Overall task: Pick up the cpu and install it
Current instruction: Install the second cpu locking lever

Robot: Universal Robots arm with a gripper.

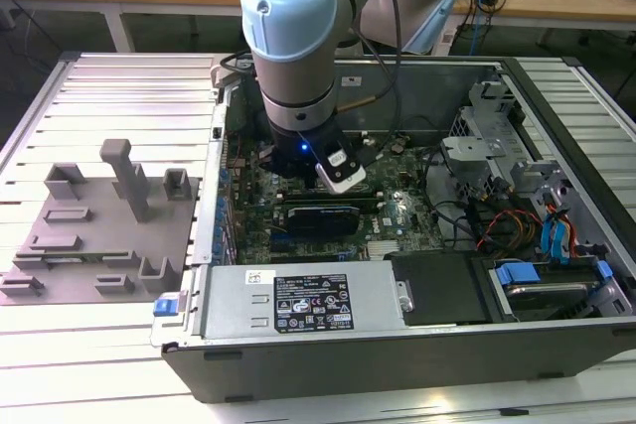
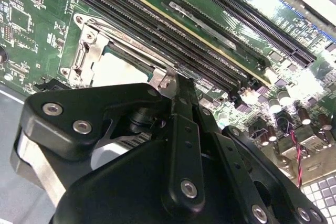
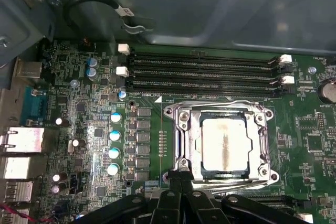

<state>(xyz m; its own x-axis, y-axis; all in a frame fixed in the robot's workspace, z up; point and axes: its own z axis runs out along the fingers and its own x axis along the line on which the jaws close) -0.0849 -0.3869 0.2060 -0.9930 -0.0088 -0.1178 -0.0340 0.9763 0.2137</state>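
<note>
We're well along, as far as we can judge. The cpu (image 3: 227, 144) lies flat inside the socket frame (image 3: 181, 140) on the motherboard (image 3: 84, 129), pale metal top up, square w/ the opening, no tilt we can make out. In the second wrist view the cpu (image 2: 119, 70) shows as a pale patch in the same frame, just beyond the claw's tip.

The claw (image 3: 176, 182) sits at the frame's edge nearest the camera, fingers pressed together, nothing between them; the tips look to be touching or just beside the frame edge, can't tell which. In the second wrist view the claw (image 2: 177, 85) reads the same: together, empty.

In the exterior view the arm reaches down into the open pc case (image 1: 586, 345), wrist over the board approx mid-case. The grey fixture plate (image 1: 99, 265) lies on the desk (image 1: 60, 374) towards the exterior view's left, right beside the case.

Done, by our read: pick-up and placing in the socket. Whether the frame is latched over the chip, we can't tell; the wire lever (image 3: 220, 104) lies along the frame's far side.
</note>
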